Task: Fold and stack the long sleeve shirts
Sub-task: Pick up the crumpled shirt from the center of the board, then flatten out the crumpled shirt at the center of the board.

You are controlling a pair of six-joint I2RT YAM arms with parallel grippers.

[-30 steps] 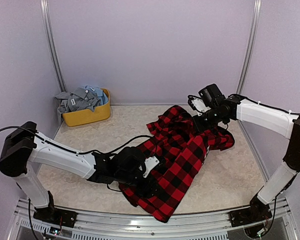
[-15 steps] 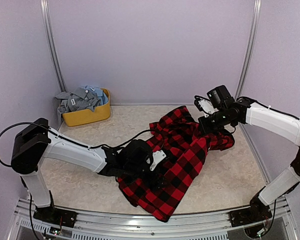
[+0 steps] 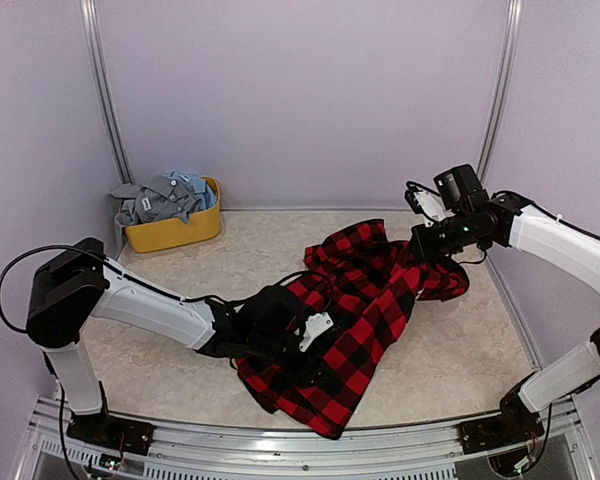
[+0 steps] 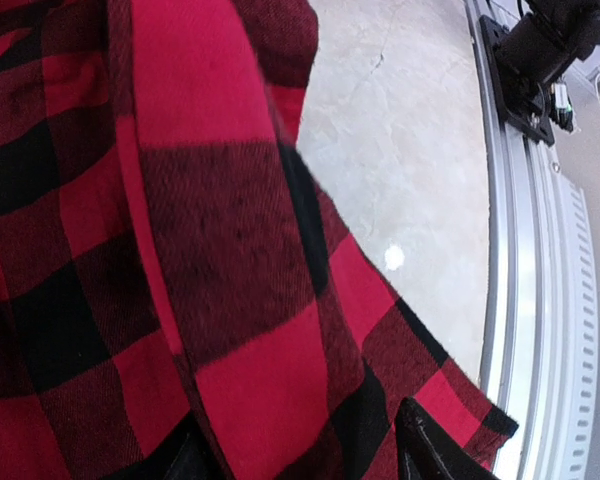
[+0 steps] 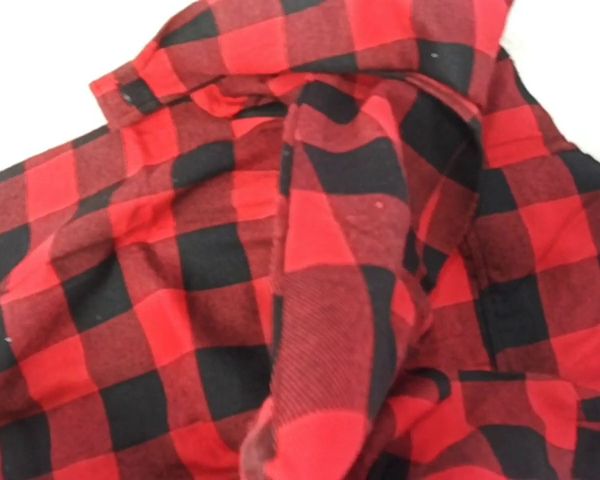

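Observation:
The red-and-black check flannel shirt (image 3: 365, 320) lies crumpled on the table between both arms. My left gripper (image 3: 315, 345) is low over its near left part and closing on a fold of it. In the left wrist view the flannel (image 4: 210, 250) covers the left and lower part of the frame and runs between my two dark fingertips (image 4: 430, 455). My right gripper (image 3: 427, 243) holds the far right end of the shirt, lifted off the table. In the right wrist view the flannel (image 5: 310, 270) fills the frame, a raised ridge runs to the bottom edge, and the fingers are hidden.
A yellow tub (image 3: 180, 232) at the back left holds grey (image 3: 160, 198) and pale blue (image 3: 202, 188) shirts. The metal rail (image 4: 540, 300) runs along the table's near edge close to the left gripper. Purple walls enclose the table.
My right gripper has moved right and back, drawing the shirt's far end with it. My left gripper has shifted right. The shirt is stretched more between them.

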